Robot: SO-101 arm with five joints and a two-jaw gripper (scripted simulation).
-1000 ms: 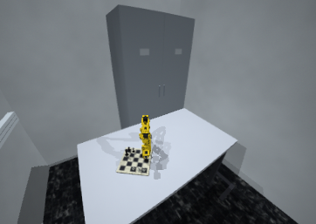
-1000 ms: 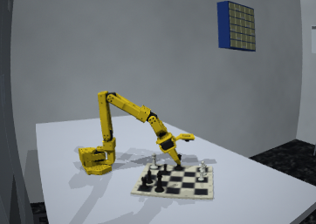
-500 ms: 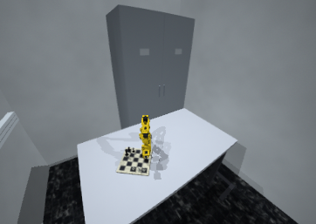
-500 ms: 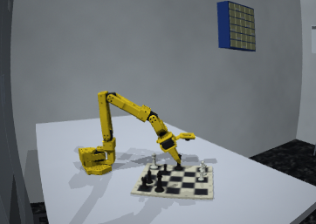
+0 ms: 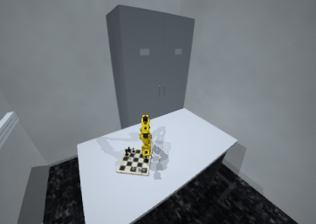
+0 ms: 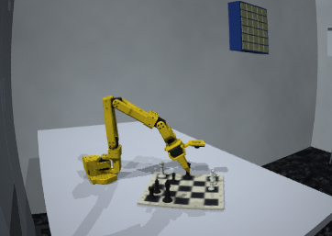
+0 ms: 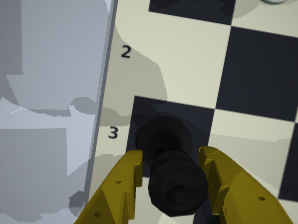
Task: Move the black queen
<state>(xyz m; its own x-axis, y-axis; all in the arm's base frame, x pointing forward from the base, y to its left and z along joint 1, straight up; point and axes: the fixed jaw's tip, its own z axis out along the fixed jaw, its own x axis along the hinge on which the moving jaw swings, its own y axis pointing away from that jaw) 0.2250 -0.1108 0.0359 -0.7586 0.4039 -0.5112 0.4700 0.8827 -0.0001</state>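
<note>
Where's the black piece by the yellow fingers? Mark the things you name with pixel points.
In the wrist view, the black chess piece [image 6: 188, 174] [image 7: 177, 192] is low near the middle, between the yellow fingers [image 6: 182, 162], its base beside the printed 3 [image 7: 113, 132].
</note>
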